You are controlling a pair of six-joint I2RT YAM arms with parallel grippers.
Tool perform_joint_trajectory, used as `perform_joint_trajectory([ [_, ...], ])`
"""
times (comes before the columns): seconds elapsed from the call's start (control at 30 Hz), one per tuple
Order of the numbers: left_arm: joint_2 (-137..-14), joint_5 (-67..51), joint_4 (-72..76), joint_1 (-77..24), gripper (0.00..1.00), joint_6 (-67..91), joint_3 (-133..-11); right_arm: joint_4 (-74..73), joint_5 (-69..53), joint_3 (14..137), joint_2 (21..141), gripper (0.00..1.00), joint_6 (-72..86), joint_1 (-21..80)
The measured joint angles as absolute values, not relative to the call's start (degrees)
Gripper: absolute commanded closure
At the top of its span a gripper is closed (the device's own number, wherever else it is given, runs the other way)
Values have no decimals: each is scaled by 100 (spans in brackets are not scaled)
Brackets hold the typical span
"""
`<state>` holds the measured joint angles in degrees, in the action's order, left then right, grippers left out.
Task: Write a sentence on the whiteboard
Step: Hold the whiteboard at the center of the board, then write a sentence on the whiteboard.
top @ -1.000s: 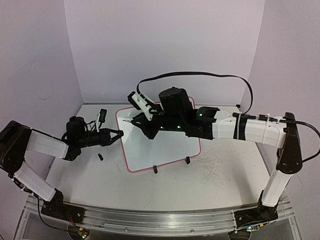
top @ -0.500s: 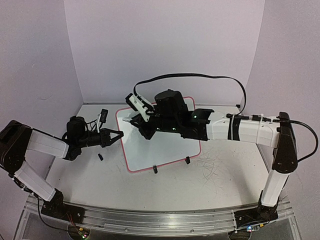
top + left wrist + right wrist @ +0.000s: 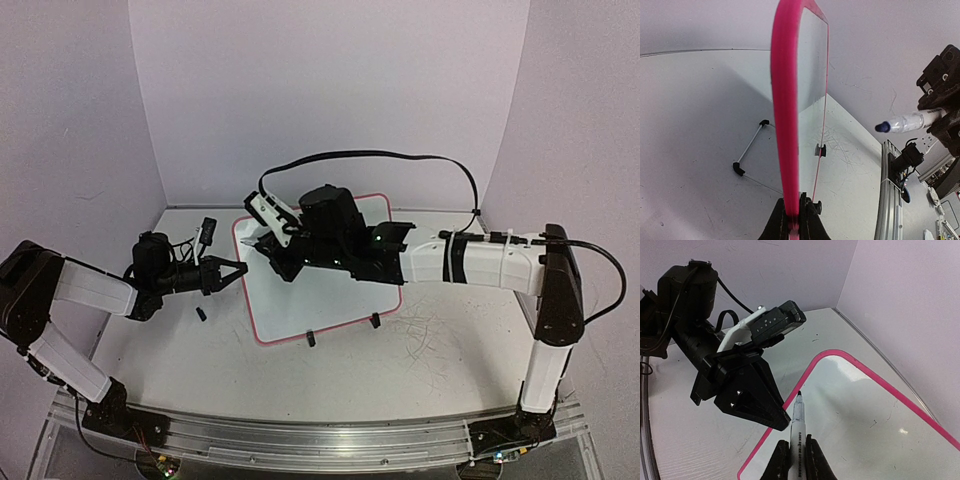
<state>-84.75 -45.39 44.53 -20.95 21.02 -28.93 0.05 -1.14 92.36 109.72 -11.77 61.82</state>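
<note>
Nothing legible shows anywhere: no words can be made out on the whiteboard (image 3: pixel 300 300) or the marker (image 3: pixel 798 422).

Three pale lilac walls (image 3: pixel 330 90) fill the upper half of the top view and meet at two vertical corners, left and right of centre. Below them lies a white tabletop (image 3: pixel 440 370) with faint grey scribbles (image 3: pixel 420 330) at lower right. An aluminium rail (image 3: pixel 330 438) spans the bottom edge. The light is soft and even.

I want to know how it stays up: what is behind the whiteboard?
Behind the whiteboard, the left wrist view shows a wire stand with black feet on the table. Where it joins the board is covered by the pink frame. The top view hides it.
</note>
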Motion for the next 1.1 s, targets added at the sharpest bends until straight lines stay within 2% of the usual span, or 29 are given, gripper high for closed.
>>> perform_joint_trajectory([
  [1.1, -8449, -4547, 4451, -2095, 100, 2095, -2893, 38, 381, 9584, 11362, 100, -1153, 6182],
])
